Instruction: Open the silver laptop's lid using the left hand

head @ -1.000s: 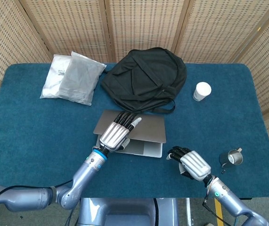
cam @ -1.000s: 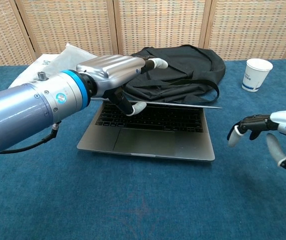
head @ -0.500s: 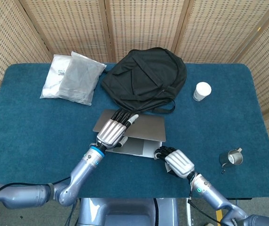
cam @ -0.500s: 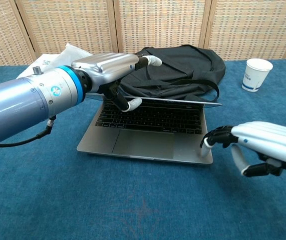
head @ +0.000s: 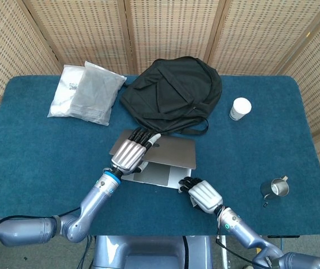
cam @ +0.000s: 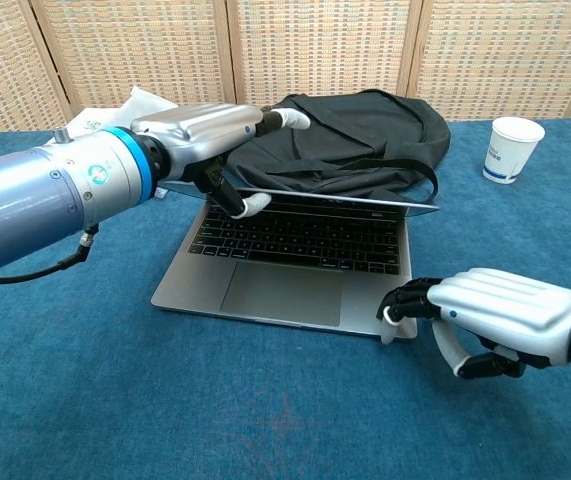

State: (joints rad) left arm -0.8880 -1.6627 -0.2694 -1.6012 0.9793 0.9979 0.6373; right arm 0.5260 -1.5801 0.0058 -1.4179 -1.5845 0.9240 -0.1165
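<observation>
The silver laptop [head: 171,150] lies mid-table, its lid [cam: 365,202] raised a little above the keyboard [cam: 300,238]. My left hand [head: 129,153] grips the lid's front left corner, fingers on top and thumb underneath, as the chest view shows [cam: 210,132]. My right hand [head: 203,195] sits at the base's front right corner. Its dark fingertips [cam: 402,300] touch the palm rest edge and it holds nothing.
A black backpack [head: 174,92] lies directly behind the laptop, its strap near the lid [cam: 405,180]. Two plastic bags [head: 87,92] are at the back left. A paper cup [head: 240,108] stands at the right and a metal pitcher [head: 276,189] near the front right edge.
My right hand has moved left from open table to the laptop's front right corner. My left hand has lifted the lid slightly higher and the laptop has shifted a little left.
</observation>
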